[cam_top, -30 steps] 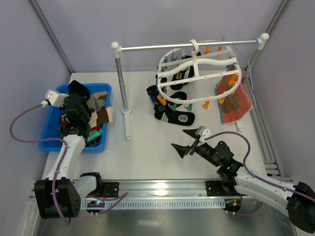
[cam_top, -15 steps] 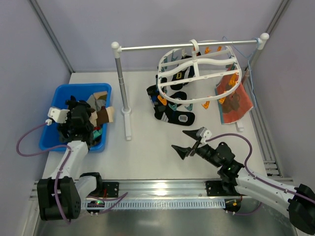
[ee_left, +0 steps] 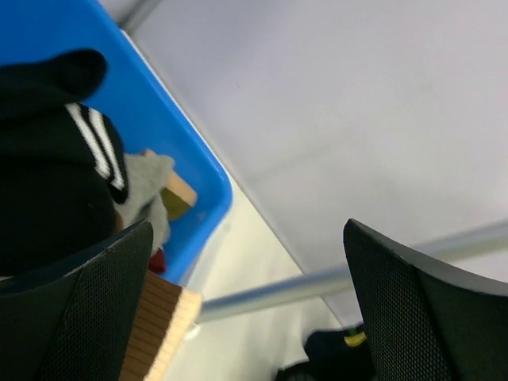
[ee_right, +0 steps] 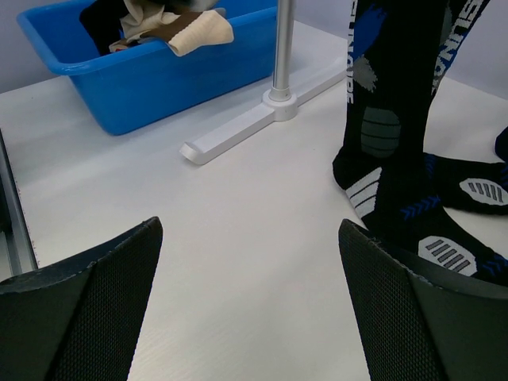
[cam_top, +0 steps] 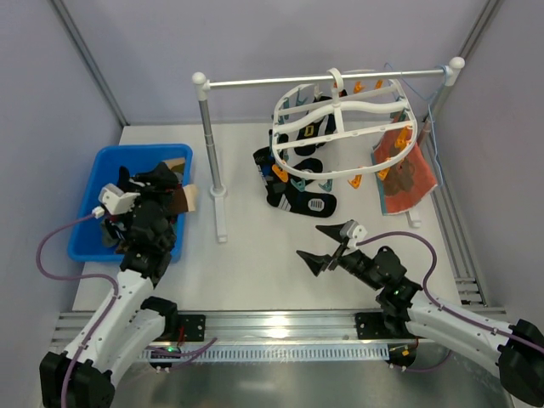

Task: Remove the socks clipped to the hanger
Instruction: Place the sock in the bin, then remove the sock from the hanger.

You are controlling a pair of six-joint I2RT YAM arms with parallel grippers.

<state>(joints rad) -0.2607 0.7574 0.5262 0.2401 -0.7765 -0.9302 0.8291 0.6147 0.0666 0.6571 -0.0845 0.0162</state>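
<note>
While socks (cam_top: 299, 194) hang ahead, right pincer (cam_top: 308, 240) spread wide, empty

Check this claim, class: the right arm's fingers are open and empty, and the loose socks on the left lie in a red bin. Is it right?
Not quite. The bin holding the socks is blue, not red, as the top external view shows. The rest stands: the right arm's fingers are open and empty.

Tops of socks (ee_right: 393, 95) beyond the edge; bin (cam_top: 93, 178) contents partly behind left arm (cam_top: 140, 242)
</note>
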